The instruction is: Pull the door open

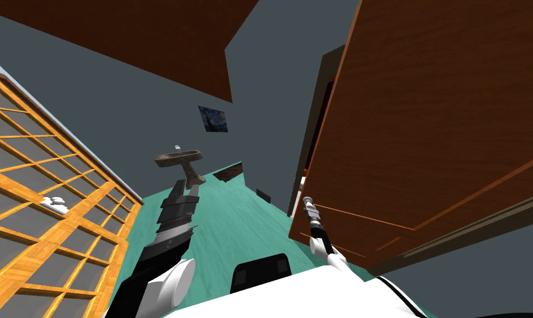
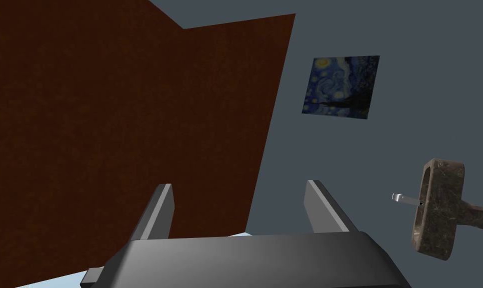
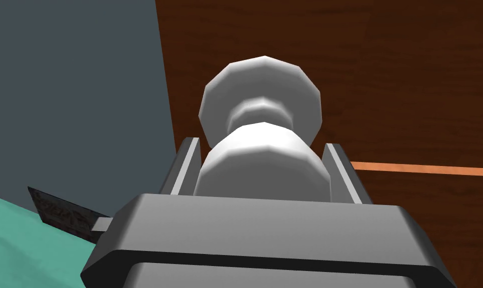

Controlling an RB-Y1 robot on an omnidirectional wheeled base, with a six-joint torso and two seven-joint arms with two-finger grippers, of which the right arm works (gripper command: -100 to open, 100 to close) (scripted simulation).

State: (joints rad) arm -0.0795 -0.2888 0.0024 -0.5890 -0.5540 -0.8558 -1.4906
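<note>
A brown wooden door (image 1: 436, 127) stands at my right, swung partly out from its dark frame (image 1: 315, 127). Its light grey round knob (image 3: 261, 145) sits between the fingers of my right gripper (image 3: 263, 170), which is shut on it; in the head view that gripper (image 1: 309, 207) meets the door's free edge low down. The door panel (image 3: 385, 75) rises behind the knob. My left gripper (image 2: 238, 210) is open and holds nothing, held out over the floor ahead of me (image 1: 184, 190).
A stone pedestal sink (image 1: 178, 159) with a small tap stands ahead by the grey wall, also near the left gripper (image 2: 438, 210). A dark painting (image 1: 213, 119) hangs on that wall. An orange-framed glass partition (image 1: 44, 210) runs along my left. The floor (image 1: 232, 221) is teal.
</note>
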